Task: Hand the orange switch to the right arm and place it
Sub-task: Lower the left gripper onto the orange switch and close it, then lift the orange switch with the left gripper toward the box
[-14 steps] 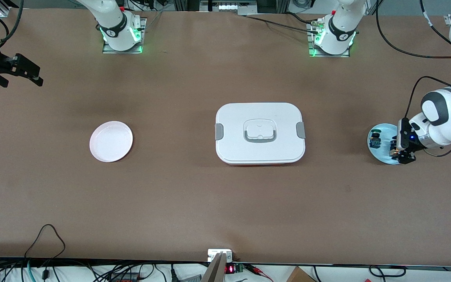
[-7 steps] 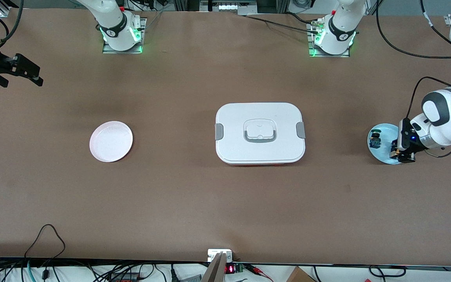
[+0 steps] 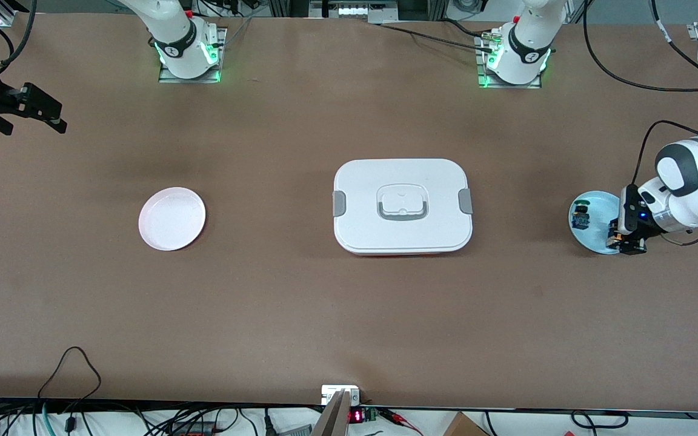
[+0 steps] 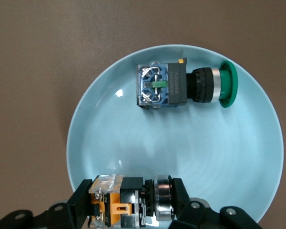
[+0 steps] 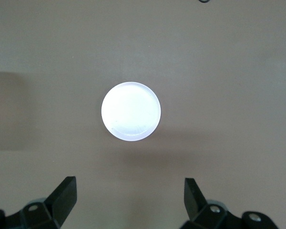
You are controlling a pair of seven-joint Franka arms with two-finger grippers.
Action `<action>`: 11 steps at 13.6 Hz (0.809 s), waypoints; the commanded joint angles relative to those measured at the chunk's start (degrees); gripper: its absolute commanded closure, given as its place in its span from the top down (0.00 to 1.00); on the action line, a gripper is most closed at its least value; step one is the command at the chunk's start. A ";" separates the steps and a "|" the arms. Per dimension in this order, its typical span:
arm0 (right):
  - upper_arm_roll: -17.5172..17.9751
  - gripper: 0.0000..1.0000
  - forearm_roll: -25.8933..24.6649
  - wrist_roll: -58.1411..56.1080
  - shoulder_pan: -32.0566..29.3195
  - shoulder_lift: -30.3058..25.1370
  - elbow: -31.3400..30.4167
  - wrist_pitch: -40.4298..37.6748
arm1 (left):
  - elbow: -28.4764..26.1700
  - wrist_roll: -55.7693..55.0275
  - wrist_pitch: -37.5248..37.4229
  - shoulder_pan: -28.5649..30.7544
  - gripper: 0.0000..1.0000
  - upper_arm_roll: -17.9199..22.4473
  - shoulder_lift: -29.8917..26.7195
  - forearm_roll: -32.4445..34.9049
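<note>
Since the earlier frames, the left gripper [image 3: 621,242] has been closed from a wide spread onto the orange switch [image 4: 124,204] and has shifted slightly toward the left arm's end of the table, while everything else on the table is unchanged. Its fingers [image 4: 181,193] are seen clamped on both ends of the switch, which lies on its side at the edge of the light blue plate [image 4: 238,157]; whether the switch is lifted clear of the plate cannot be told. A second switch with a green cap and blue body [image 4: 181,86] rests on the same plate, apart from the held one. No legible writing is visible on either switch. The right gripper [image 5: 128,198] is held fully open and empty, waiting above the table at the right arm's end, with the white plate [image 5: 131,111] visible below its wrist camera. A white lidded box [image 3: 402,206] with grey latches is set at mid-table, between the two plates. No brand marking can be read on it.
</note>
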 commanded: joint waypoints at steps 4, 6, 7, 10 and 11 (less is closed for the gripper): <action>0.06 1.00 0.15 0.80 0.12 -0.15 0.98 -0.67 | 7.08 1.01 -12.27 0.86 0.00 -3.24 -1.75 0.04; -0.21 1.00 0.41 2.71 -0.06 -0.06 0.98 -0.67 | 9.72 0.84 -17.45 1.03 0.00 -4.46 -1.84 -0.75; -0.21 1.00 0.50 7.52 0.03 0.02 1.16 -0.67 | 10.86 -0.12 -20.00 1.21 0.00 -4.90 -2.45 -2.76; 0.41 1.00 -1.86 7.94 0.91 -0.06 1.16 -1.11 | 13.15 -2.76 -26.25 0.07 0.00 -5.43 -5.78 -3.57; 0.15 1.00 -1.96 4.00 0.74 -0.06 1.25 -1.37 | 14.46 -3.72 -28.88 -0.20 0.00 -6.92 -6.23 -3.74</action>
